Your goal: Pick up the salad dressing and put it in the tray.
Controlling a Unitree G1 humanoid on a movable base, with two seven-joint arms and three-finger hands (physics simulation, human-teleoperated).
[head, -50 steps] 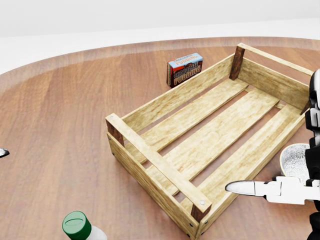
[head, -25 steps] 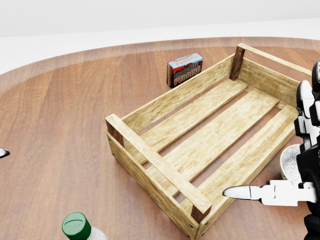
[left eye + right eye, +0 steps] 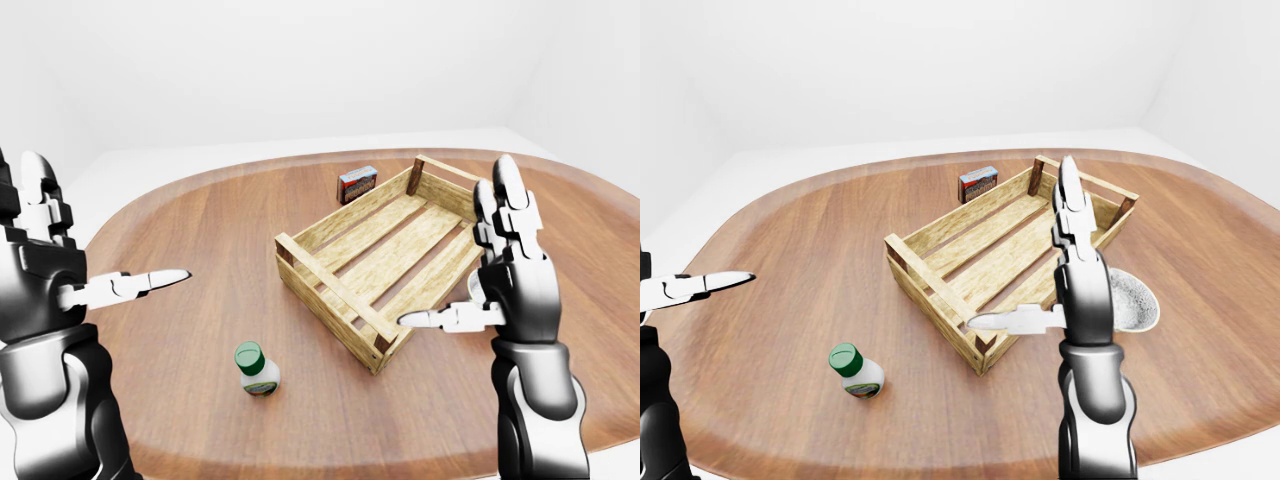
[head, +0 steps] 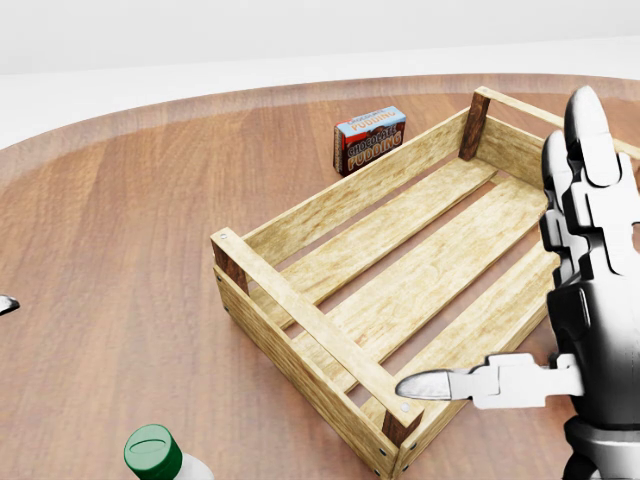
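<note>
The salad dressing bottle (image 3: 257,368), green cap up, stands on the round wooden table (image 3: 200,230) toward the bottom of the left-eye view, untouched and well apart from both of my hands. It sits down and to the left of the wooden tray (image 3: 385,255), an open slatted crate with nothing lying on its slats.

My right hand (image 3: 500,290) hangs above the table at the tray's lower right side, two fingers pointing upward and the thumb stretched sideways toward the tray's near corner; the fingers are spread and grasp nothing. Against the head view of half a second ago, I have brought this hand up and leftward: then only the thumb and part of the fingers showed at the right border, and now the whole hand fills that side and covers the tray's right rail.

My left hand (image 3: 60,280) is raised at the left edge, likewise spread and empty, one finger reaching out over the table.

A small pudding box (image 4: 369,138) stands just beyond the tray's far rail. A speckled bowl (image 3: 1132,298) rests beside the tray, partly behind my right hand in the right-eye view.
</note>
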